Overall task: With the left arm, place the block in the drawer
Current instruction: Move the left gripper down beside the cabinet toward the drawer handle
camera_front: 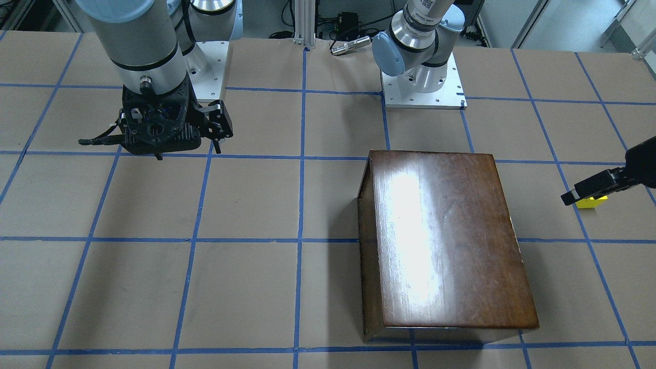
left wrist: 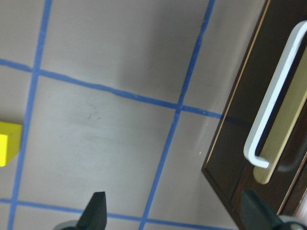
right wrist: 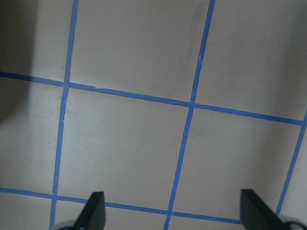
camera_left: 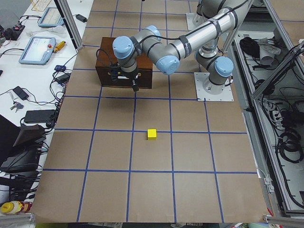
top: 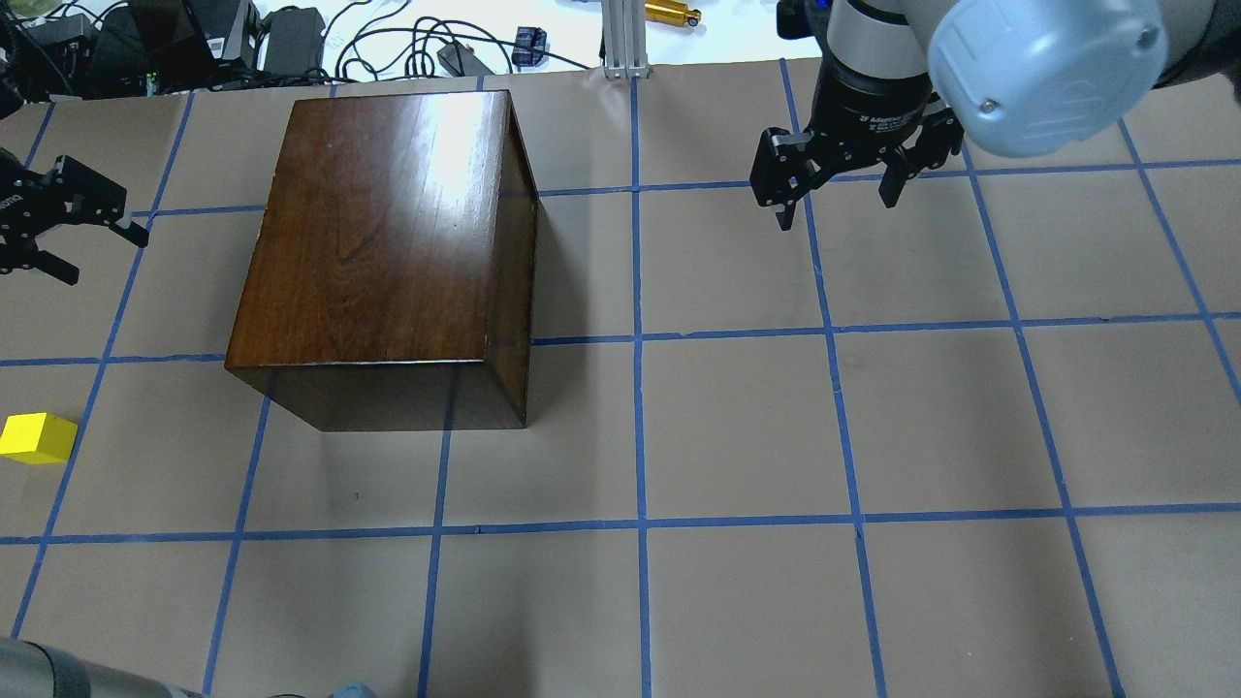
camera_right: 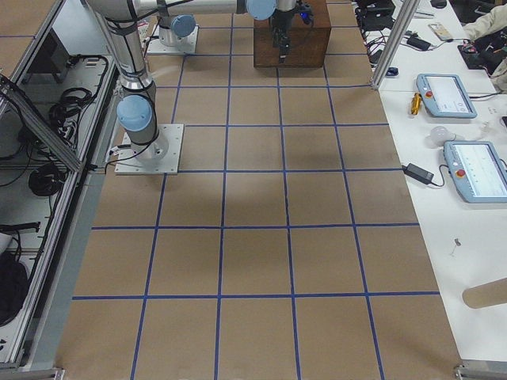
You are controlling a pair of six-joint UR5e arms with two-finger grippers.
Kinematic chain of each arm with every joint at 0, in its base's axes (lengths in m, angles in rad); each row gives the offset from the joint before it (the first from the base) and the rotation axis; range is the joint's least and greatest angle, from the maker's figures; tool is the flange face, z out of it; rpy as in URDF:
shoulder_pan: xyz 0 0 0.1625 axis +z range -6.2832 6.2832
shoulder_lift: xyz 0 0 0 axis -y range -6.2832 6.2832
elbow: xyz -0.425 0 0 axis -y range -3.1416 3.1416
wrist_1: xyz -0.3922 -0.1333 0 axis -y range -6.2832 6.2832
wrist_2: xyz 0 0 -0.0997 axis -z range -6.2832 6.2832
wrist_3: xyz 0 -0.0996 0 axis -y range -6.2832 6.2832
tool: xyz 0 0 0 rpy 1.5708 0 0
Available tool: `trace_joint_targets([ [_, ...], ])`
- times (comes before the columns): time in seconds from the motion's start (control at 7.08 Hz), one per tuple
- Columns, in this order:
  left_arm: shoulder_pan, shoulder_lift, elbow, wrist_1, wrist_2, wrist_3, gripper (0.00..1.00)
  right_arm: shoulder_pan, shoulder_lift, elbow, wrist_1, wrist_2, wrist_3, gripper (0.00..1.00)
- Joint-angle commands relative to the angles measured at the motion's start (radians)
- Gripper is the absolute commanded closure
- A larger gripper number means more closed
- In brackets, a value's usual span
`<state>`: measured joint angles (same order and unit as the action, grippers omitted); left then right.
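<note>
The yellow block [top: 37,438] lies on the table to the left of the dark-brown box [top: 388,242]; it also shows at the left edge of the left wrist view [left wrist: 7,143]. My left gripper [top: 107,257] is open and empty, hovering off the box's left side, beyond the block. In the left wrist view its fingertips [left wrist: 96,213] stand wide apart above bare table. The drawer's dark front [left wrist: 240,148] with a white handle [left wrist: 273,100] sits shut in the box. My right gripper [top: 839,213] is open and empty at the far right.
Blue tape lines grid the brown table [top: 737,427]. Cables and power bricks [top: 291,39] lie beyond the far edge. The arm bases [camera_front: 423,87] stand at the robot's side of the table.
</note>
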<state>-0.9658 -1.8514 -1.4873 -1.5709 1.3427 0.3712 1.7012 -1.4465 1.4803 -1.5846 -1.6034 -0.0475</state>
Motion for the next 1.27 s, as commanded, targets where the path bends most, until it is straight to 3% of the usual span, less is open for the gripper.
trace_joint_targets([
  [0.0,0.002,-0.067,0.001,0.043,-0.054,0.262,0.00,0.000,0.000,0.000,0.000,-0.001,0.002,0.00],
  [0.56,0.001,-0.149,-0.010,0.051,-0.199,0.284,0.00,0.000,0.000,0.000,0.000,-0.001,0.000,0.00],
  [1.13,-0.024,-0.170,-0.013,0.035,-0.235,0.281,0.00,0.000,0.000,0.000,0.000,0.000,0.000,0.00],
])
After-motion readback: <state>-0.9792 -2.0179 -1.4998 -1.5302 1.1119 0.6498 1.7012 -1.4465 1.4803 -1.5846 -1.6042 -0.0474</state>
